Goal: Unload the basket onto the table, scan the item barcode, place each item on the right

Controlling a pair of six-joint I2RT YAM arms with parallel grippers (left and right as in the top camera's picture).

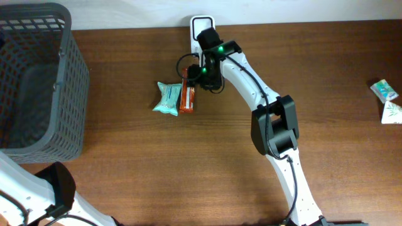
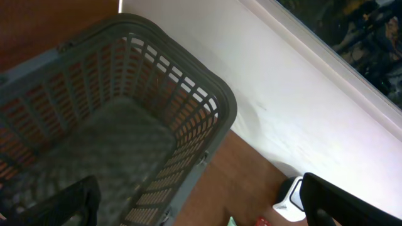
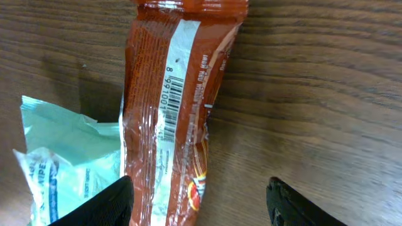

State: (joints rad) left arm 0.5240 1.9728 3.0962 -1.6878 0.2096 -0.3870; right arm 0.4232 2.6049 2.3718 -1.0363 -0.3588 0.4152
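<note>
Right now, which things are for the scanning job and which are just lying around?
For the job: orange packet, right gripper, white box, likely the scanner.
Just lying about: teal packet, grey basket, two small packets far right.

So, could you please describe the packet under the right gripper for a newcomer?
Start at the white device at the back of the table; two packets lie in front. It is the orange-red wrapper with a white barcode strip, not the pale teal packet.
</note>
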